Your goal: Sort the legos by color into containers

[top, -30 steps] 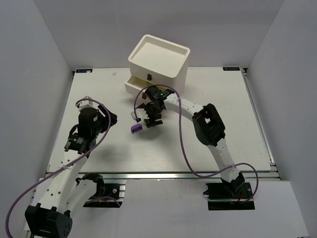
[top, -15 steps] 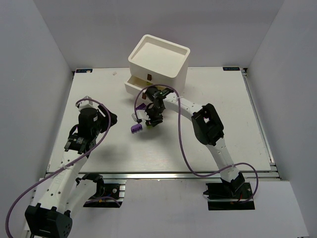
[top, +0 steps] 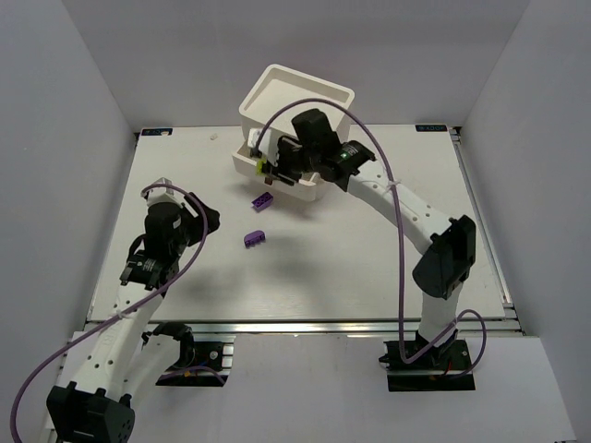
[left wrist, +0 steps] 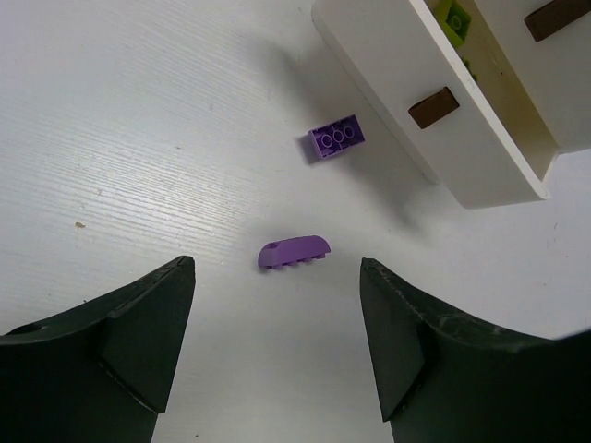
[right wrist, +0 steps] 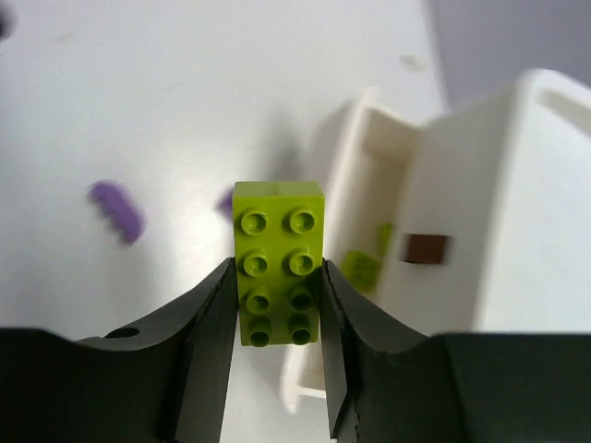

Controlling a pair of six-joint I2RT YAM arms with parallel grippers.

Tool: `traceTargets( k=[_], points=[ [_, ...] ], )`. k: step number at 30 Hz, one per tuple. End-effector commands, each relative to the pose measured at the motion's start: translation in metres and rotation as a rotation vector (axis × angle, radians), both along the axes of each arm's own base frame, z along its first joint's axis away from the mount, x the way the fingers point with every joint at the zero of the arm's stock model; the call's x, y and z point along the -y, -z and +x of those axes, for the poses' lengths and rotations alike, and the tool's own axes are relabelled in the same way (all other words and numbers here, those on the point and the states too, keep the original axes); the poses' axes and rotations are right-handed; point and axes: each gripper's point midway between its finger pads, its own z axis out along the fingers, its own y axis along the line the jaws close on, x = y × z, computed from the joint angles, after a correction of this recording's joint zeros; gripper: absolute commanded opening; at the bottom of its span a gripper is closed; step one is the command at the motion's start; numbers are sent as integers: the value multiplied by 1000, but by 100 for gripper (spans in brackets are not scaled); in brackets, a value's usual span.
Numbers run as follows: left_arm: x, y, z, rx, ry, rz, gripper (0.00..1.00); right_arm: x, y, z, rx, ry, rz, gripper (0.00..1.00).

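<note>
Lime lego (right wrist: 277, 263) clamped lengthwise in the right jaws, held close by the pulled-out drawer (right wrist: 343, 180) (more lime pieces inside). Right arm (top: 397, 198) stretched far across the worktop (top: 369, 268). Left arm (top: 157, 245) bent low, jaws wide apart, facing two purple legos (left wrist: 336, 138).

The left arm (top: 117, 328) and right arm (top: 388, 192) are built alike: smooth white links joined by chunky black joint housings, each ending in a black base (top: 427, 355) on a dark plate. A purple cable (top: 399, 268) loops loosely along each arm, from base to wrist. The left gripper (left wrist: 277, 263) has broad matt black fingers (left wrist: 120, 341) with bevelled inner faces; the right gripper (right wrist: 277, 268) has the same dark, wedge-shaped fingers (right wrist: 208, 341)
</note>
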Motion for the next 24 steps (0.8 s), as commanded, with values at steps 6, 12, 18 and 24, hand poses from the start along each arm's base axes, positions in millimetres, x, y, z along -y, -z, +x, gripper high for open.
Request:
traceTargets(
  k=[6,12,18,24],
  points=[
    [7,-2,7,28,37,-6,82,22,8,94,96,494,21,0],
    [8,-2,6,31,41,-16,81,34,32,118,123,577,-29,5],
    [6,-1,1,31,32,-21,81,35,41,119,114,560,-52,47],
    [5,2,-1,28,24,-29,81,35,39,104,68,511,-55,74]
  ],
)
